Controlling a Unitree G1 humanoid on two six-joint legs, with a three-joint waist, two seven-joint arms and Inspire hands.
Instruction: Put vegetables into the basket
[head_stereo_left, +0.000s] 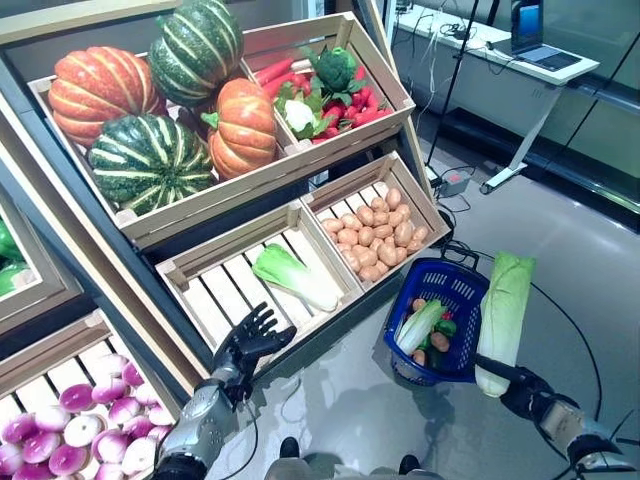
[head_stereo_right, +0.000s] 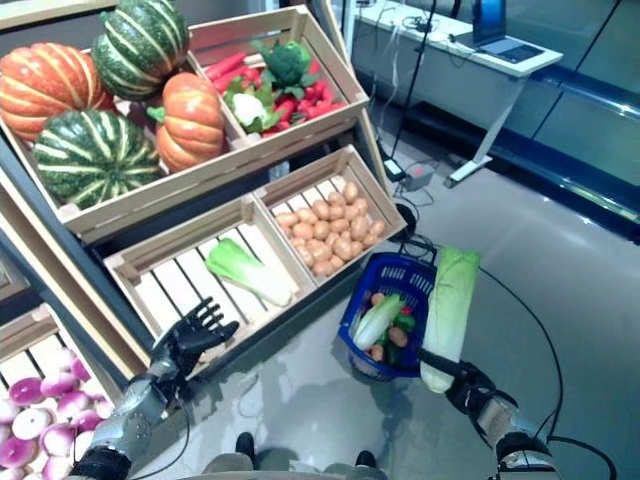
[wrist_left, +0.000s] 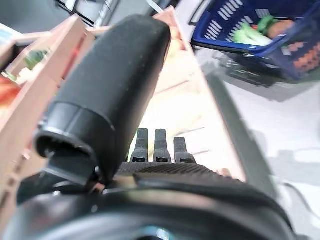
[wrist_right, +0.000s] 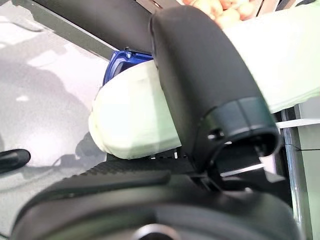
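Note:
My right hand (head_stereo_left: 524, 389) is shut on the white base of a long pale-green napa cabbage (head_stereo_left: 503, 315), holding it upright just right of the blue basket (head_stereo_left: 447, 282). Its thumb (wrist_right: 200, 75) wraps over the cabbage (wrist_right: 145, 115) in the right wrist view. The basket stands on the floor and holds a smaller cabbage (head_stereo_left: 418, 327) and some small vegetables. Another cabbage (head_stereo_left: 292, 276) lies in the lower middle wooden crate (head_stereo_left: 205, 290). My left hand (head_stereo_left: 250, 338) hovers open at that crate's front edge, holding nothing.
Potatoes (head_stereo_left: 375, 232) fill the crate beside the basket. Pumpkins and squashes (head_stereo_left: 150, 100) and a crate of radishes and broccoli (head_stereo_left: 325, 90) sit on the upper shelf. Purple-white turnips (head_stereo_left: 80, 425) lie at lower left. A desk (head_stereo_left: 500, 50) stands at the back right.

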